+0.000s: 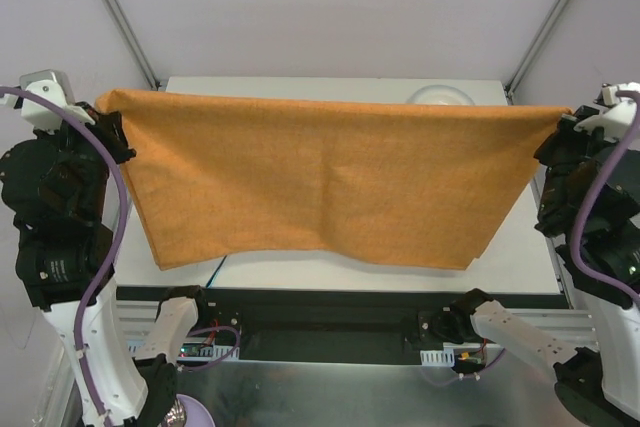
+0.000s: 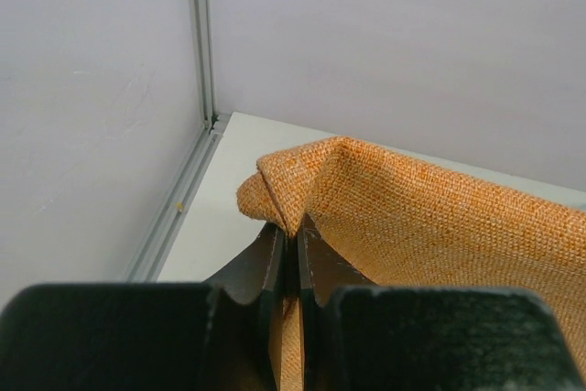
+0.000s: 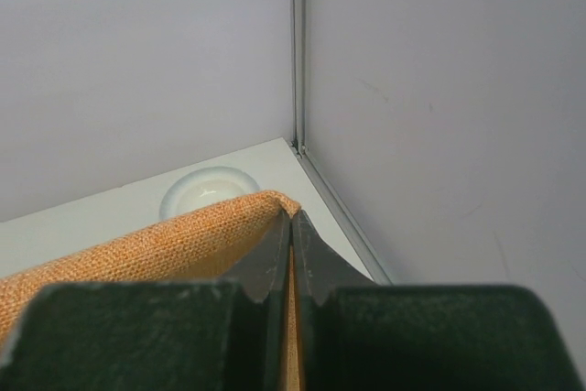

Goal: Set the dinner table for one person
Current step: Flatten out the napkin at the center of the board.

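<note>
Two corners of the orange placemat (image 1: 320, 177) were pinched, one in my left gripper (image 1: 116, 137), one in the right gripper (image 1: 555, 142); it hung limp above the worktop (image 1: 520, 265), probably light and floppy, best held by those corners.

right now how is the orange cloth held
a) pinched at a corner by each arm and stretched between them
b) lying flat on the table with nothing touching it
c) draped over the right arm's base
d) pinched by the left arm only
A: the left fingers are shut on one corner of the orange cloth and the right fingers on another, so it hangs stretched between them.
</note>
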